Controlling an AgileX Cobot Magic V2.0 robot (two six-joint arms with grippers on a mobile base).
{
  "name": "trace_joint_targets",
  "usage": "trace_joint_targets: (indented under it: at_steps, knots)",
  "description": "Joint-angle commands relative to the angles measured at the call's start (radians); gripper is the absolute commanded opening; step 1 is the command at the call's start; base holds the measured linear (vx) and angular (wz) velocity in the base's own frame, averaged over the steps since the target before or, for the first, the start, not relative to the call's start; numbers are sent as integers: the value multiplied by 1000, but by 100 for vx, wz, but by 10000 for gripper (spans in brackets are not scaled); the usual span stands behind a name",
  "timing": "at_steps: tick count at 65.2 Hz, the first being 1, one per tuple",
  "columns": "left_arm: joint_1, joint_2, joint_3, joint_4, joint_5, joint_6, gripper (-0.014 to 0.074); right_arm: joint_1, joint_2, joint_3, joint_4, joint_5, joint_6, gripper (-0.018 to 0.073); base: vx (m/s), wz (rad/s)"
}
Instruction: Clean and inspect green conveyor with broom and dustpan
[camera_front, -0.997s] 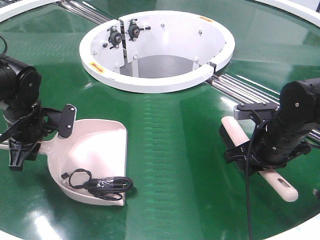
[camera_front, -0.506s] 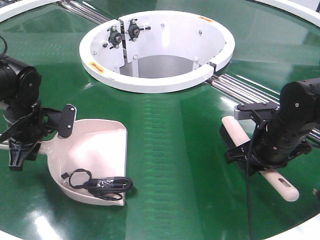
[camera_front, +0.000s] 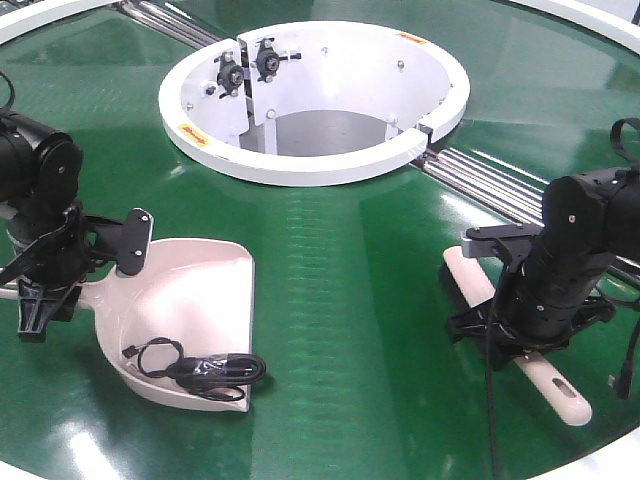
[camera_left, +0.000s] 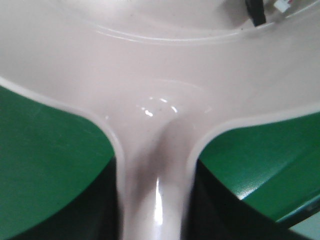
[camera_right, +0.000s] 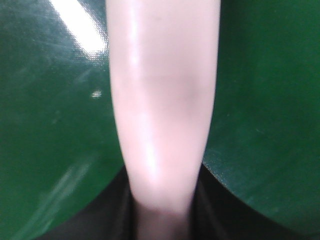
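The beige dustpan (camera_front: 195, 300) lies on the green conveyor (camera_front: 340, 270) at the left, with a coiled black cable (camera_front: 205, 368) in its scoop. My left gripper (camera_front: 85, 285) is shut on the dustpan's handle (camera_left: 155, 190), which runs between the dark fingers (camera_left: 102, 205). On the right, the broom (camera_front: 468, 275) lies flat on the belt, its slotted handle end (camera_front: 560, 392) pointing toward the front edge. My right gripper (camera_front: 525, 335) stands over its middle and is shut on the broom (camera_right: 162, 100); the bristles are hidden.
The white ring-shaped hub (camera_front: 320, 165) sits at the back centre, with silver rails (camera_front: 490, 175) running from it toward the right behind my right arm. The belt's front edge (camera_front: 600, 455) lies close to the broom's handle end.
My right arm has swung more upright and shifted toward the front, carrying the broom slightly toward the front edge. The left arm and dustpan have not moved.
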Motion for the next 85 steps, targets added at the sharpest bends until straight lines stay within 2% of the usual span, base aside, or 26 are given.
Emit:
trace_joint_targets:
  at_steps: [1, 14, 20, 29, 39, 61, 66, 79, 85]
  knots:
    - [-5, -48, -26, -7, -5, -22, 57, -2, -34, -23, -13, -1, -10, 181, 0, 0]
    - [-4, -48, -26, -30, -5, -72, 203, -2, -34, -23, -15, -1, -9, 386, 0, 0]
    - [-4, -49, -26, -33, -5, -72, 302, -2, -35, -23, -23, -9, -3, 466, 0, 0]
    - [-4, -52, -26, -35, 13, -82, 451, -2, -45, -23, -35, -13, -2, 522, 0, 0]
    - [-4, -61, -26, -59, 22, -134, 552, -2, -74, -23, -35, -15, -2, 526, 0, 0]
    - [-5, -188, -26, -230, 77, -145, 569, -2, -209, -23, -35, -73, -6, 526, 0, 0]
    - [-5, -247, -26, -270, 79, -145, 569, -2, -256, -23, -35, -111, -6, 526, 0, 0]
    - [-5, -429, -26, -316, 74, -150, 569, -2, -404, -23, -30, -210, -11, 526, 0, 0]
    - [-5, -508, -26, -394, 74, -162, 569, -2, -479, -20, -30, -242, -41, 526, 0, 0]
